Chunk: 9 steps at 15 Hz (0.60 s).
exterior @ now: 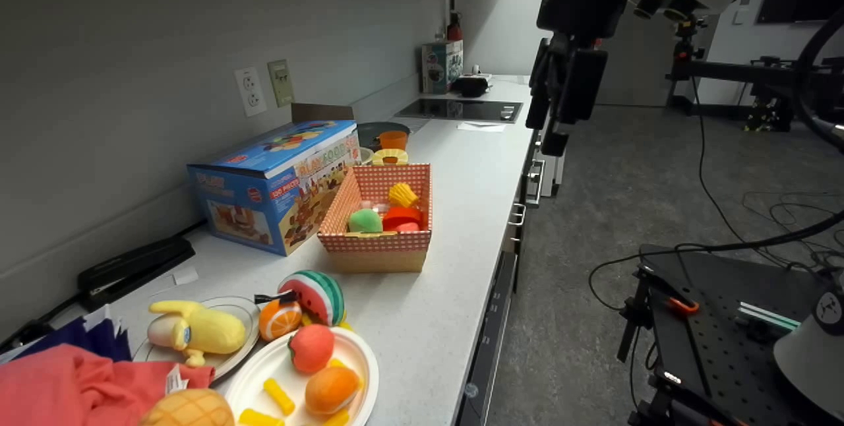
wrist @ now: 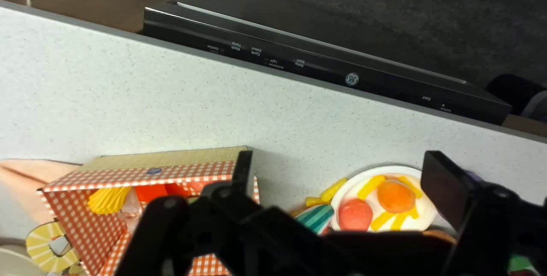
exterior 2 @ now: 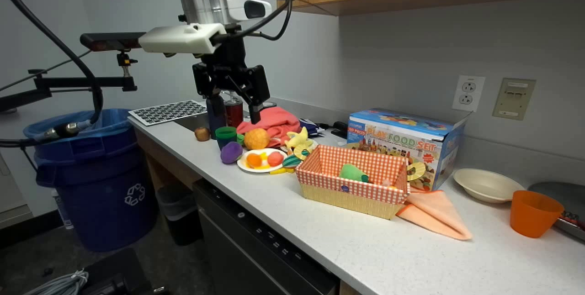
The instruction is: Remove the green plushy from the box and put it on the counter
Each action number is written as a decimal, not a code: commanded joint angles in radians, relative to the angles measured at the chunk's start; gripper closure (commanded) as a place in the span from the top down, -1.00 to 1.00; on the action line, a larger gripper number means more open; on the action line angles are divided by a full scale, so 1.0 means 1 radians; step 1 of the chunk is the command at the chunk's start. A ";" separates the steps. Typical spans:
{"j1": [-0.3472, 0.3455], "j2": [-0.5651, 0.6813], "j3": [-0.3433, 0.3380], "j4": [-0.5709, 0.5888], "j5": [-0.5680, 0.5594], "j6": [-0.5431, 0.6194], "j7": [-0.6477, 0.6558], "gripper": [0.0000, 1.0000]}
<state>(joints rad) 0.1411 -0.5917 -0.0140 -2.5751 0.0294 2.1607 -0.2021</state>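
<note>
The green plushy (exterior: 365, 221) lies inside the box with other toys; it also shows in an exterior view (exterior 2: 353, 172). The box (exterior: 377, 261) is open-topped, red-checked inside with a tan lower wall; it also shows in an exterior view (exterior 2: 347, 201) and the wrist view (wrist: 171, 160). It stands on the white counter (exterior: 455, 202). My gripper (exterior 2: 235, 108) is open and empty, high above the counter and apart from the box. In the wrist view the gripper (wrist: 342, 177) has wide-spread fingers, and its left finger covers part of the box. The plushy is mostly hidden there.
The blue carton (exterior: 277, 188) stands against the wall beside the box. A white plate (exterior: 369, 353) of toy food, a toy watermelon (exterior: 315, 294) and a yellow banana toy (exterior: 204, 327) lie nearby. An orange cup (exterior 2: 534, 213), a bowl (exterior 2: 489, 184) and a peach cloth (exterior 2: 438, 215) are on the counter.
</note>
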 commanded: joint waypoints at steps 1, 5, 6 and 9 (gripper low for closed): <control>-0.007 0.000 0.006 0.002 0.004 -0.003 -0.003 1.00; -0.068 0.096 -0.014 0.072 -0.082 0.065 -0.022 1.00; -0.084 0.124 -0.024 0.091 -0.105 0.086 -0.029 1.00; -0.103 0.223 -0.049 0.161 -0.129 0.145 -0.045 1.00</control>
<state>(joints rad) 0.0613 -0.4867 -0.0450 -2.5034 -0.0786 2.2573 -0.2107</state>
